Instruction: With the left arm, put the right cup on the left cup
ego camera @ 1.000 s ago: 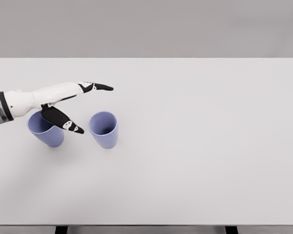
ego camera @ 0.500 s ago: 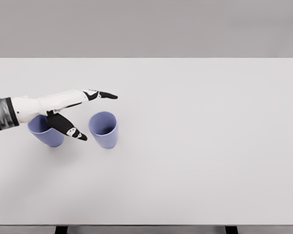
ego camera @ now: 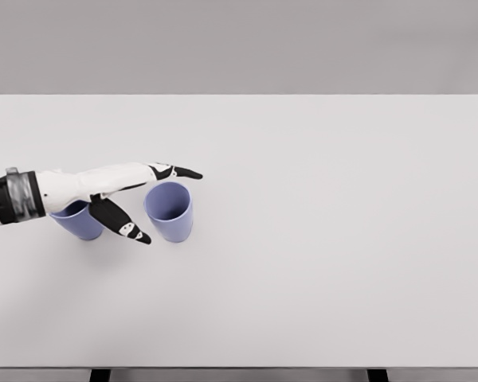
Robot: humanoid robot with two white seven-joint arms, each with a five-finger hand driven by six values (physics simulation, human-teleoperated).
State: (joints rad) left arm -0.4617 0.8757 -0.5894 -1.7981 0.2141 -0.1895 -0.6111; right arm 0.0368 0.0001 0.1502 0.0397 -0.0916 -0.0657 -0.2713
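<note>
Rendering in bright, even, diffuse light with no visible source. Showing the surface (ego camera: 319, 239) as a flat pale grey-white, without glare or hot spots. Casting only faint, soft-edged shadows: a slight darkening under the robot hand (ego camera: 123, 191) at left of the frame and at the bases of the two cups (ego camera: 170, 211). Keeping focus uniform from front edge to back. Softening fine edges a little, with mild smearing on the dark fingertips (ego camera: 187, 173). Holding straight lines straight toward the frame's edges.
</note>
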